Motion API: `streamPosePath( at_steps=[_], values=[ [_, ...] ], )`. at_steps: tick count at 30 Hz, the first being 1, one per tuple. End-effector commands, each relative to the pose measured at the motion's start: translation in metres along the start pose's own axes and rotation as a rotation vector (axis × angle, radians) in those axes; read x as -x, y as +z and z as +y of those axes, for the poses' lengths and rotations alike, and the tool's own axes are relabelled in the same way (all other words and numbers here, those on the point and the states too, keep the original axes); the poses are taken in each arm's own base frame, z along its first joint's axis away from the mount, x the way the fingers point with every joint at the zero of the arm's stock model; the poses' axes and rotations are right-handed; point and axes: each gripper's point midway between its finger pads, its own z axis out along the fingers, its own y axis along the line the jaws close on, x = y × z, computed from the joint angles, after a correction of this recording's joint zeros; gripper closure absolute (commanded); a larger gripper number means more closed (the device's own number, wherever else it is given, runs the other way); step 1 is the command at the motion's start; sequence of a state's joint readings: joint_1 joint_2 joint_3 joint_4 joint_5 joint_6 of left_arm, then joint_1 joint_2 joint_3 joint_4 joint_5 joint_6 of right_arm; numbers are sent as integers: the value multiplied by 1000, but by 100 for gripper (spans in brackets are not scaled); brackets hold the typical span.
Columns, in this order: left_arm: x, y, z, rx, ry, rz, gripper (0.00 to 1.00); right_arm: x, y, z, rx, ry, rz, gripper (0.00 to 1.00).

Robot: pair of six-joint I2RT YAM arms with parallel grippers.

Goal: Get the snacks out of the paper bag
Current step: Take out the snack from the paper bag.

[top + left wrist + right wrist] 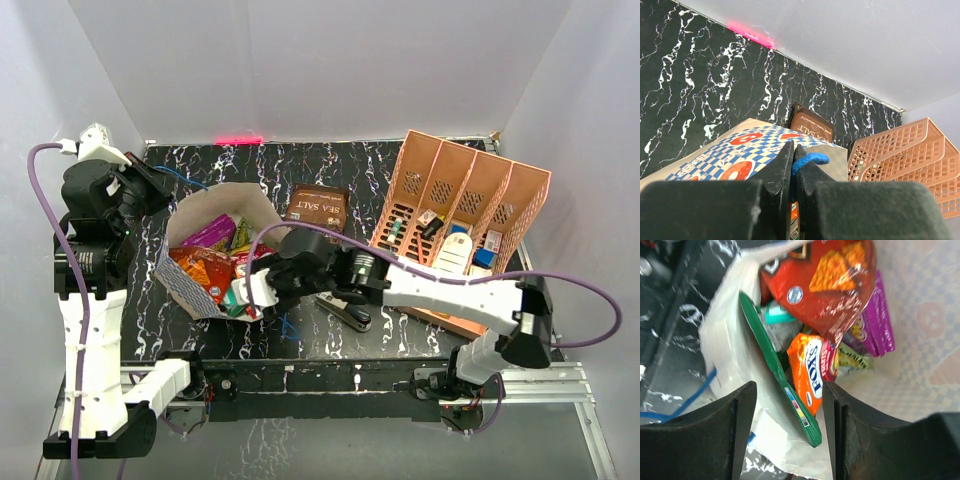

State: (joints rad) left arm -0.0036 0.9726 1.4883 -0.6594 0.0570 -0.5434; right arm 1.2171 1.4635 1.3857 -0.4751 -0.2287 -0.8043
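Right gripper (789, 390) was partly open at the mouth of the paper bag (725, 355), both fingers (742, 415) spread with nothing pinched. A flat green packet (775, 365) and the orange FOX'S packet (815, 372) sat right in the gap in front of it, though I couldn't tell if it was touching either one. Further into the bag I counted four more snacks: one big red chip packet (835, 285), one purple (880, 325), one teal (777, 315) and one yellowish one (855, 357) tucked under the purple. So that made six in the bag that I could see. Left gripper (793, 150) was clamped shut on one blue string handle (810, 160) at the bag's far left rim, with the checkered band just below it. One brown SEA SALT packet (317, 208) lay out on the black marble table (340, 151), just beside the bag. One black stapler (345, 312) was under the right arm. To the right stood one pink organiser (450, 180), which looked like four slots with small stuff in them.
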Motion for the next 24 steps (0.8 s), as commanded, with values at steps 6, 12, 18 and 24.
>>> streamPosePath(
  at_steps=[6, 12, 18, 24],
  values=[
    [17, -14, -24, -101, 4, -68, 100, -46, 24, -15, 26, -211, 244, 43],
    [16, -15, -27, -115, 2, -66, 100, -61, 50, -6, 74, -231, 263, 43],
    [18, -17, -26, -108, 13, -74, 100, -86, 76, -9, 103, -237, 263, 58],
    [20, -19, -25, -93, 28, -84, 100, -93, 84, -9, 110, -235, 281, 74]
  ],
)
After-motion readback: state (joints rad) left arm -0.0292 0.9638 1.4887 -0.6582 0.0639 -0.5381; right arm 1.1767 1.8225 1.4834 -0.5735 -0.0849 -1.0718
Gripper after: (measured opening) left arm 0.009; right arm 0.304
